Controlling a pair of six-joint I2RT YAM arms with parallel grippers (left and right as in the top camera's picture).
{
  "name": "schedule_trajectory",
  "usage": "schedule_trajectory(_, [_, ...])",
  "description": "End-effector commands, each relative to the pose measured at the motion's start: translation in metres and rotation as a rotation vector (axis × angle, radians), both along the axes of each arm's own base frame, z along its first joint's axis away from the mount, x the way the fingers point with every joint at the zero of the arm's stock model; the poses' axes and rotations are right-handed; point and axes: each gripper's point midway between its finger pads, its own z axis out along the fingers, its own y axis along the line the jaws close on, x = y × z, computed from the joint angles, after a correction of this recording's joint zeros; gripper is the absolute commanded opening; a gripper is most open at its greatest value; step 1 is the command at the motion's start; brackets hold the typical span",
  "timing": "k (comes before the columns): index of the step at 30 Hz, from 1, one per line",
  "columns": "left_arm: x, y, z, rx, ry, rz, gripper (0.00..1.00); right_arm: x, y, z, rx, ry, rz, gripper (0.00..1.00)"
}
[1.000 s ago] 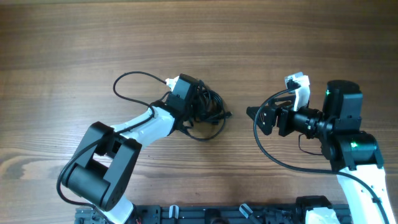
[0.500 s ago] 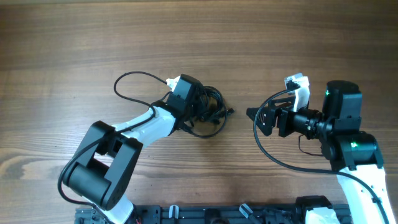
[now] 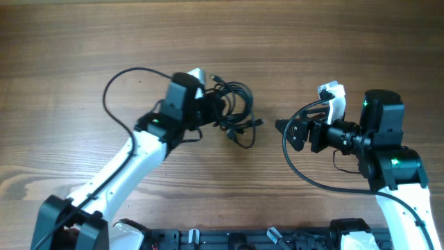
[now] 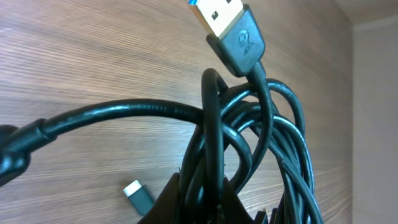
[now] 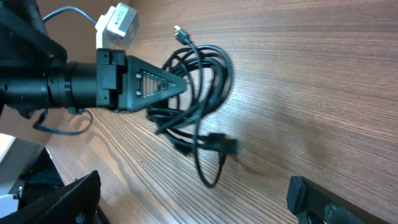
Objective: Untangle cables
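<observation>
Several thin black flexible cords [image 3: 234, 111] lie knotted together as one loose bundle near the middle of the wooden bench [image 3: 347, 42]. My left pincer [image 3: 210, 110] is clamped on the bundle's left side, its jaws closed on a handful of strands. From the left wrist camera I see those strands running into the dark wedge of the jaws. A flat black USB plug with a gold-coloured metal tip [image 4: 227, 25] sticks up above the coils, and a small pale-tipped plug [image 4: 138, 193] hangs beneath. From that I judge the bundle is at least partly raised, though I cannot tell how much of it rests on the bench. One slack loop and a short plugged end [image 3: 255, 123] trail out to the right, towards my right pincer [image 3: 283, 127], which hovers just right of the bundle with its jaws spread fully wide and nothing between them. I read this as the opening of the separating step: one side anchored, nothing pulled free yet. My next move calls for bringing the right pincer in over that trailing end or the slack loop and closing on a single strand rather than several. Then I draw the two arms apart slowly, so the coils slip instead of cinching tighter.
</observation>
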Motion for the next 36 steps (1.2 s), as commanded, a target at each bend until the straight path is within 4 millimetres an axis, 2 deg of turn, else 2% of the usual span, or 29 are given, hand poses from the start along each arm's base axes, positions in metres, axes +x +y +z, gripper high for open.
schedule_trajectory(1, [0.003,0.019,0.012,-0.069,0.03,0.0,0.04,0.002,-0.002,0.014,-0.008,-0.051,-0.007,0.98])
schedule_trajectory(11, [0.004,0.024,0.015,-0.105,0.044,0.006,0.04,0.0,-0.002,0.012,-0.008,-0.04,-0.007,1.0])
schedule_trajectory(15, [0.004,0.024,0.015,-0.105,0.044,0.006,0.04,0.001,-0.002,0.013,0.046,0.031,-0.061,1.0])
schedule_trajectory(23, [0.002,0.016,0.027,-0.206,0.059,-0.036,0.04,0.0,-0.002,0.012,0.052,0.051,-0.067,1.0])
schedule_trajectory(25, [0.003,0.016,0.034,-0.251,0.052,-0.057,0.04,0.0,-0.002,0.019,0.051,0.047,-0.067,0.99])
schedule_trajectory(27, [0.002,0.017,0.041,-0.299,0.055,-0.083,0.04,0.003,-0.005,0.035,0.025,0.074,-0.081,0.99])
schedule_trajectory(31, [-0.003,0.009,0.053,-0.364,0.048,-0.148,0.04,0.012,-0.005,0.056,0.001,0.131,-0.062,0.99])
schedule_trajectory(33, [-0.005,0.008,0.054,-0.375,0.054,-0.156,0.04,0.014,0.003,0.055,0.02,0.15,-0.028,0.98])
schedule_trajectory(36, [-0.003,0.007,0.057,-0.383,0.047,-0.151,0.04,0.018,0.022,0.04,0.014,0.196,0.034,0.94])
